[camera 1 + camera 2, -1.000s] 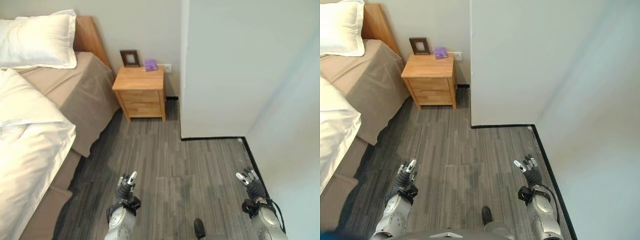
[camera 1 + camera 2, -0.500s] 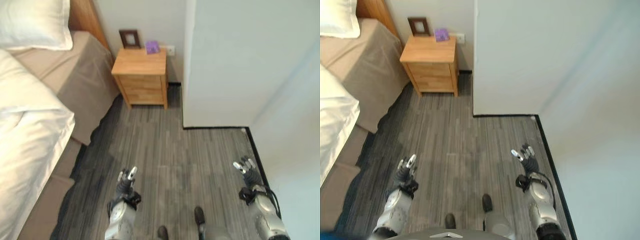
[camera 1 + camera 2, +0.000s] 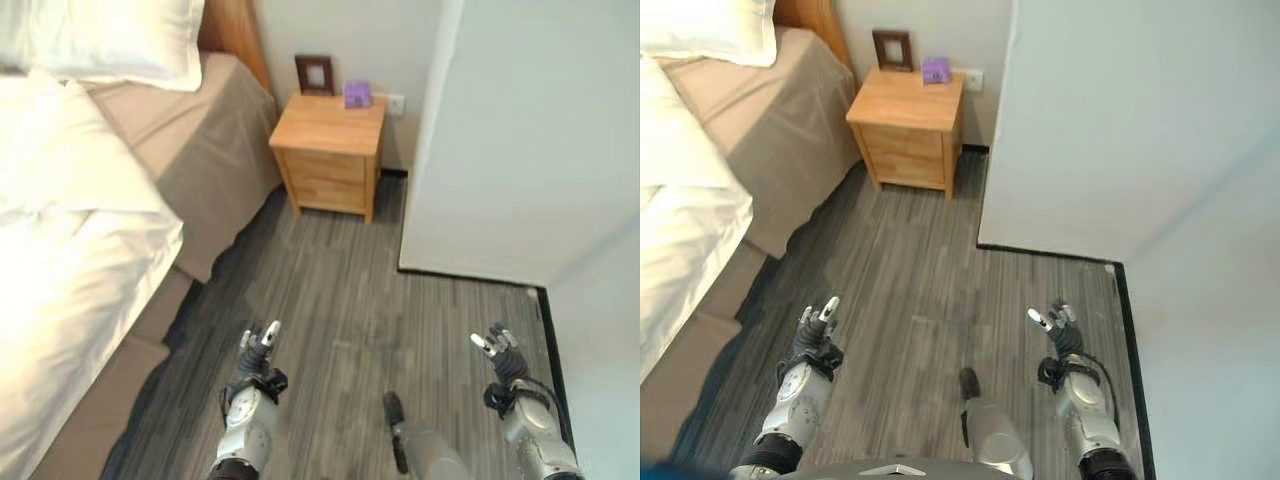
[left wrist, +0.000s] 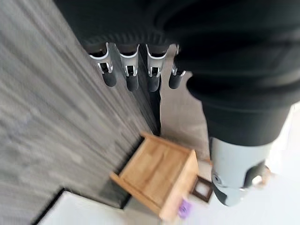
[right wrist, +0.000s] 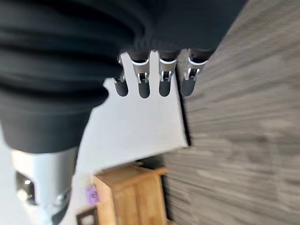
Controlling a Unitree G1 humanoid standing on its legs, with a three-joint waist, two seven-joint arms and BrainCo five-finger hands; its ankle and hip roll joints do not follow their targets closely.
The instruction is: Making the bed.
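Bed (image 3: 190,150) with white duvet (image 3: 70,260) and pillow (image 3: 110,40); nightstand (image 3: 330,150) on grey floor (image 3: 350,300).

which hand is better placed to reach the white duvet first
Likely the left robot hand: the white duvet and bed lie on the robot's left, nearer that hand. The right robot hand hangs by the wall, farther off. Both are open, holding nothing.

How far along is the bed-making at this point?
Barely started. Done: nothing visible; the white duvet lies rumpled, leaving the tan sheet bare near the pillow. In hand: nothing; left hand and right hand are open above the floor. Left: spreading the duvet.
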